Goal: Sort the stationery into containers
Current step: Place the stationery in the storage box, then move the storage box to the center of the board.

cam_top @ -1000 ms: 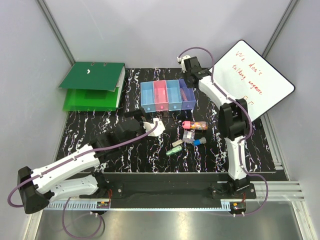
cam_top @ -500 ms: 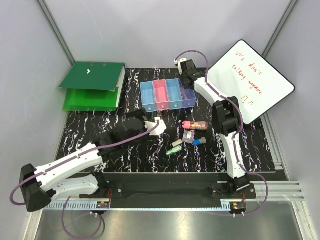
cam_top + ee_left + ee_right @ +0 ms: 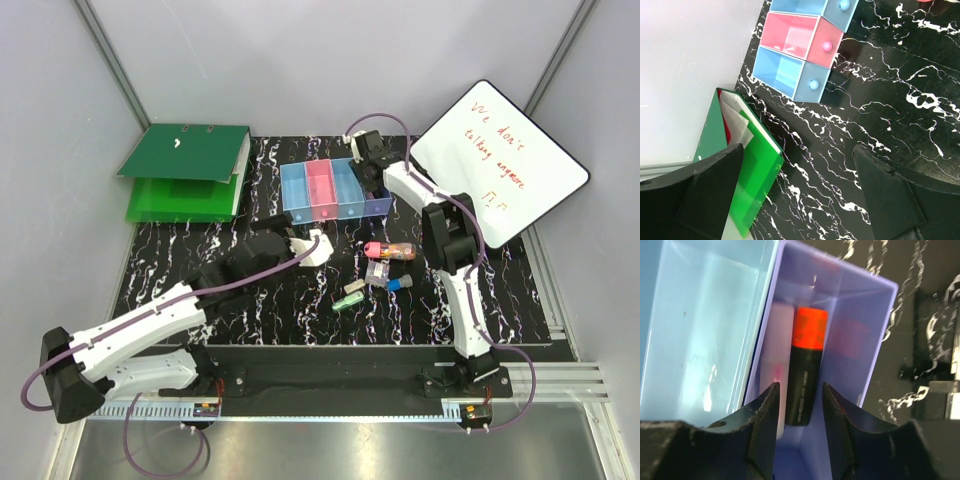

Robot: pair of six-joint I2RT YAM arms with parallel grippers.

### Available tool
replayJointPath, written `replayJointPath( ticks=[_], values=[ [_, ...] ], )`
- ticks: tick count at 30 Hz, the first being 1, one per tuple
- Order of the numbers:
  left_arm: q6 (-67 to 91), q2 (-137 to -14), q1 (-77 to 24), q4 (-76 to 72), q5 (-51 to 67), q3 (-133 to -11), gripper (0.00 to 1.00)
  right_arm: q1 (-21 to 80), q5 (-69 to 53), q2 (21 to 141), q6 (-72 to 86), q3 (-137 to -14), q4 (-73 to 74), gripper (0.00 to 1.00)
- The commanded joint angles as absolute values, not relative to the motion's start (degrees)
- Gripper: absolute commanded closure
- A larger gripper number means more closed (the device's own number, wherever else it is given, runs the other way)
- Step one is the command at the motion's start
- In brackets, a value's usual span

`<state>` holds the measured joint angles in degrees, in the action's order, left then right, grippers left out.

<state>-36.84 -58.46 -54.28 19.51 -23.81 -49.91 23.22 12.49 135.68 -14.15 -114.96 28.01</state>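
Note:
The containers (image 3: 335, 190) are a joined row of blue, pink, blue and purple bins at the back of the mat. My right gripper (image 3: 368, 176) hangs over the purple bin (image 3: 860, 340), jaws apart, and a black marker with an orange cap (image 3: 805, 365) lies in the bin between them (image 3: 799, 390). Loose stationery lies in front: a pink-capped tube (image 3: 388, 250), a clear piece (image 3: 377, 272), a blue piece (image 3: 400, 284), a beige piece (image 3: 353, 287) and a green piece (image 3: 347, 300). My left gripper (image 3: 300, 243) is open and empty (image 3: 797, 150) over bare mat, short of the blue (image 3: 785, 72) and pink (image 3: 800, 37) bins.
Green binders (image 3: 185, 170) lie at the back left, their edge showing in the left wrist view (image 3: 747, 175). A whiteboard (image 3: 495, 160) leans at the back right, close behind the right arm. The mat is black with white veins (image 3: 200, 260).
My right gripper has moved left and down from higher above the purple bin. My left gripper has barely moved.

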Motion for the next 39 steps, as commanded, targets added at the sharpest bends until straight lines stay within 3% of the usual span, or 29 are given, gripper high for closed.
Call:
replayJointPath(
  ticks=[1, 12, 19, 22, 30, 39],
  values=[
    [-37.6, -58.4, -53.9, 16.8, -23.5, -53.1, 0.01, 25.0, 12.4, 128.1, -14.8, -113.5, 27.5, 0.51],
    [-38.5, -57.2, -53.8, 20.6, -22.9, -55.0, 0.01, 25.8, 10.7, 106.7, -22.0, -105.6, 30.9, 0.43],
    [-40.0, -59.1, -53.4, 26.6, -21.4, -57.7, 0.01, 24.9, 2.7, 87.5, -52.8, -86.7, 36.4, 0.38],
    [-37.4, -61.6, -52.3, 28.7, -22.1, -58.7, 0.01, 24.6, 0.8, 81.3, -57.7, -78.0, 36.3, 0.36],
    [-33.0, -67.9, -47.7, 29.4, -25.2, -61.2, 0.01, 20.6, 0.1, 83.9, -56.2, -75.1, 35.4, 0.34],
    [-26.9, -75.6, -34.5, 31.6, -26.2, -67.6, 0.01, 20.3, -5.8, 90.1, -65.1, -75.2, 33.0, 0.32]
  ],
)
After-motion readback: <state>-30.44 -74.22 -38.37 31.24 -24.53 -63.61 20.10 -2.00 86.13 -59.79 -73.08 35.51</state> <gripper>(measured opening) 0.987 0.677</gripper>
